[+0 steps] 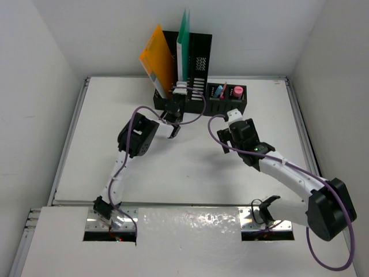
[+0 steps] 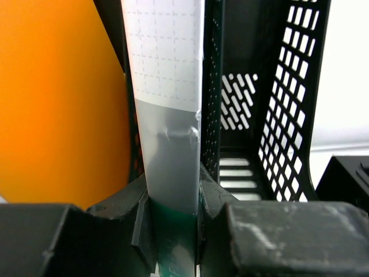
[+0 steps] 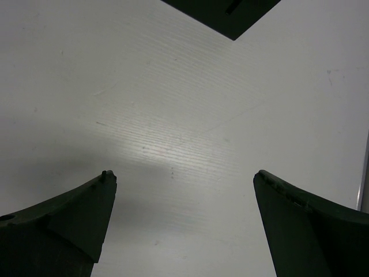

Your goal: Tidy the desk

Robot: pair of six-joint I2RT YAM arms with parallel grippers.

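The desk (image 1: 190, 167) is a large white tabletop with metal rails. At its back stands a black slotted file holder (image 1: 196, 55) with an orange folder (image 1: 158, 60) and a green-and-white book (image 1: 184, 49) upright in it. My left gripper (image 1: 180, 92) is at the holder's front, shut on the book. In the left wrist view the book (image 2: 170, 115) sits pinched between the fingers of that gripper (image 2: 172, 208), with the orange folder (image 2: 57, 104) to its left. My right gripper (image 1: 232, 120) is open and empty just above the desk (image 3: 173, 115).
A low black pen tray (image 1: 228, 95) with pink and blue items adjoins the file holder on the right; its corner shows in the right wrist view (image 3: 225, 14). The holder's empty slots (image 2: 271, 115) lie right of the book. White walls enclose the desk.
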